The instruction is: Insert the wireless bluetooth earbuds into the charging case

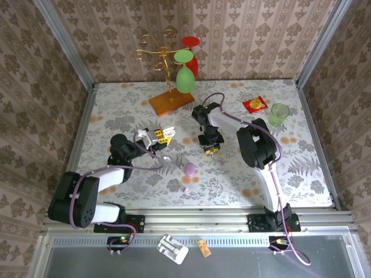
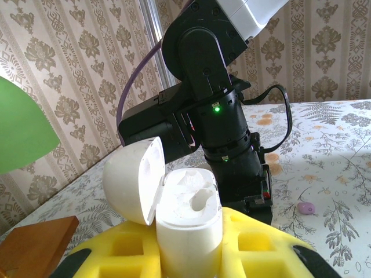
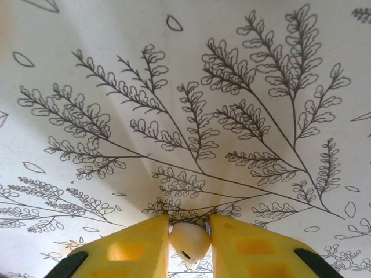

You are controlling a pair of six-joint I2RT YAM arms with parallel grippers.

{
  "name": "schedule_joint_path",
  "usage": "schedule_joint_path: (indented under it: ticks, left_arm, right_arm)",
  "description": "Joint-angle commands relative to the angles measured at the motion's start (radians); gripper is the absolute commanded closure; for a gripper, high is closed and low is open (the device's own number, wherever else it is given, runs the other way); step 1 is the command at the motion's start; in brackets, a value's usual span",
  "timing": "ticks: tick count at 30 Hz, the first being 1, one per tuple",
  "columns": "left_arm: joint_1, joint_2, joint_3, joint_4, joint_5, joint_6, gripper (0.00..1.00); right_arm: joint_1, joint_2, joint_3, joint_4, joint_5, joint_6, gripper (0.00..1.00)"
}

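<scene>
My left gripper (image 1: 162,136) (image 2: 188,238) is shut on the charging case (image 2: 188,223) (image 1: 167,134), which stands upright between the yellow fingers. Its hinged lid (image 2: 132,179) is swung open to the left, and the two sockets inside are bare. The case looks white in the left wrist view. To its right, my right gripper (image 1: 209,149) (image 3: 189,231) points down at the tablecloth, part open, with one pale earbud (image 3: 188,240) between its yellow pads. A second small pinkish earbud (image 2: 306,207) (image 1: 222,163) lies on the cloth just beyond the right gripper.
A lilac egg-shaped object (image 1: 190,168) lies on the cloth between the arms, with a tiny lilac bit (image 1: 186,189) nearer the front. At the back stand a wooden-based glass rack (image 1: 171,102) with a green glass (image 1: 184,79) (image 2: 23,127), a green cup (image 1: 279,114) and a red packet (image 1: 254,104).
</scene>
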Motion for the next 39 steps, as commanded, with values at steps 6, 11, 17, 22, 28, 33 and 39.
schedule_joint_path:
  ticks: [6,11,17,22,28,33,39]
  left_arm:
    - [-0.002,0.018,0.052,-0.094,0.015,0.002,0.97]
    - [-0.02,0.024,0.067,-0.093,0.016,-0.03,0.97]
    - [-0.051,0.045,0.091,-0.102,0.017,-0.059,0.96]
    - [-0.076,0.077,0.117,-0.095,0.014,-0.089,0.96]
    - [-0.109,0.121,0.142,-0.043,-0.001,-0.157,0.96]
    - [-0.129,0.165,0.155,0.011,-0.003,-0.197,0.96]
    - [-0.129,0.177,0.155,0.026,-0.006,-0.204,0.96]
  right_arm:
    - [0.004,-0.236,-0.152,0.227,-0.021,-0.087,0.77]
    - [0.005,-0.363,-0.266,0.4,-0.063,-0.109,0.77]
    - [0.027,-0.513,-0.396,0.614,-0.039,-0.149,0.78]
    - [0.043,-0.628,-0.468,0.757,-0.065,-0.197,0.78]
    - [0.065,-0.72,-0.513,0.851,-0.146,-0.232,0.78]
    - [0.088,-0.749,-0.513,0.904,-0.193,-0.236,0.79]
    - [0.111,-0.749,-0.504,0.948,-0.25,-0.231,0.79]
